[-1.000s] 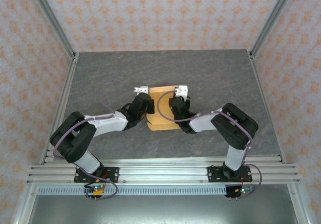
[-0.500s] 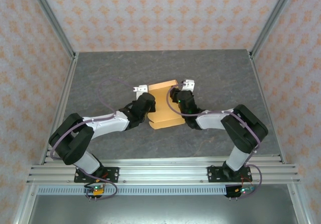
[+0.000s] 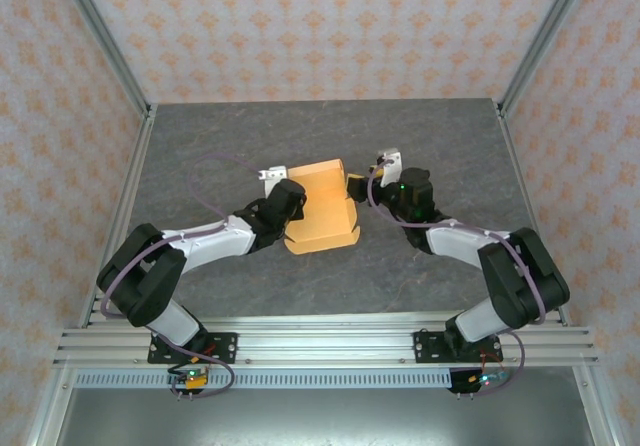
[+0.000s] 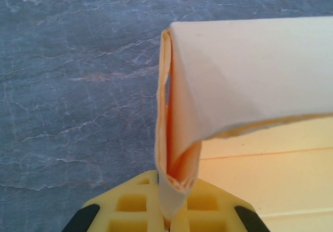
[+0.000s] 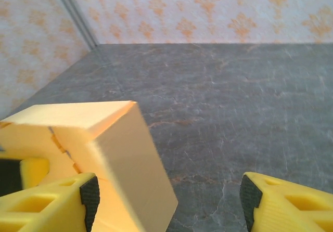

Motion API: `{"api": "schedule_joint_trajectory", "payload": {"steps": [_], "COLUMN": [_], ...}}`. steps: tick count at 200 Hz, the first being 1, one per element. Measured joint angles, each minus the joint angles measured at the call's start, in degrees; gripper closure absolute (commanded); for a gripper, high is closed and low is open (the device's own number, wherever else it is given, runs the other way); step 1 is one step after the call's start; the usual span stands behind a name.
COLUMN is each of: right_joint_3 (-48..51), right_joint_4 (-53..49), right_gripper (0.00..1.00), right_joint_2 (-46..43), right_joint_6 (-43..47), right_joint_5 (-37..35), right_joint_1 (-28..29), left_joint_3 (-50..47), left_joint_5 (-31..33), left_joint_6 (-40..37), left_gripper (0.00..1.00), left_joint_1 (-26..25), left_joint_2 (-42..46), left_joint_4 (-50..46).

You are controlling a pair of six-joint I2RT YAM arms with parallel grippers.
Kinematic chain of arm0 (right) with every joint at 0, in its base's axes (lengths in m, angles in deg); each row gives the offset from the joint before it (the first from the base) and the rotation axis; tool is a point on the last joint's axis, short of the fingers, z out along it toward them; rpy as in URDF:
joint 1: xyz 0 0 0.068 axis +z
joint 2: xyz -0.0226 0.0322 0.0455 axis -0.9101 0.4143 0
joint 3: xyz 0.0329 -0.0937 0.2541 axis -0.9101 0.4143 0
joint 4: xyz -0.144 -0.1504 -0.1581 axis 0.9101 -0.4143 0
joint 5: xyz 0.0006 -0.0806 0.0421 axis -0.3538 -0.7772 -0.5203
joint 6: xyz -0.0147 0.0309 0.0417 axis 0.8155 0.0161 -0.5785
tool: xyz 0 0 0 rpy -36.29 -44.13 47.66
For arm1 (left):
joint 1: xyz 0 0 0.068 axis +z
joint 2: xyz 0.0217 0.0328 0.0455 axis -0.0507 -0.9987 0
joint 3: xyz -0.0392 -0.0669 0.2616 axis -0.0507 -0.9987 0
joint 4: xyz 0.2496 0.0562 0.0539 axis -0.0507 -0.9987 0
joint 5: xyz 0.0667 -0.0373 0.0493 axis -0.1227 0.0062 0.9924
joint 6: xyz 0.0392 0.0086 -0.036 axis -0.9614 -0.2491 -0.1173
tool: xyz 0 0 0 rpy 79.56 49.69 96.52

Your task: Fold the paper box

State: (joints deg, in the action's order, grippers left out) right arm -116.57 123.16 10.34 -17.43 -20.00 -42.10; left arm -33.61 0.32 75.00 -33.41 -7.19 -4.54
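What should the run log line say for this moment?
left gripper: shut on paper box edge | right gripper: open, beside paper box | paper box: partly folded

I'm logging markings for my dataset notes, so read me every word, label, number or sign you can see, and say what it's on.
No readable text anywhere in these views.
paper box: plain orange-tan card, no print.
wallpaper: repeating ornament pattern, no letters.
small boards at the arm bases: too small to read.
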Motion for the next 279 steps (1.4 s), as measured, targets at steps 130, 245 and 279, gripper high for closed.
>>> {"api": "schedule_joint_trajectory", "payload": {"steps": [130, 245, 279], "right_joint_3": [-16.00, -16.79, -15.89], "right_joint_4": [-39.34, -41.03, -34.58], "right_gripper": [0.11, 0.57, 0.66], "right_joint_2": [2.62, 6.12, 7.17], "right_joint_6": [32.28, 32.72, 27.32], "right_joint_5": [23.61, 27.26, 24.81], "right_joint_1": [-4.83, -4.31, -2.67], "left_joint_3": [-0.02, 0.66, 0.66], "left_joint_5": [-26.67, -35.21, -34.32], "left_joint_6": [-21.94, -26.71, -26.49], "left_gripper": [1.00, 1.00, 1.00], "left_joint_1": [10.21, 10.34, 11.04], "left_joint_2": [3.37, 3.54, 3.54], "left_joint_4": [1.49, 2.29, 3.23]}}
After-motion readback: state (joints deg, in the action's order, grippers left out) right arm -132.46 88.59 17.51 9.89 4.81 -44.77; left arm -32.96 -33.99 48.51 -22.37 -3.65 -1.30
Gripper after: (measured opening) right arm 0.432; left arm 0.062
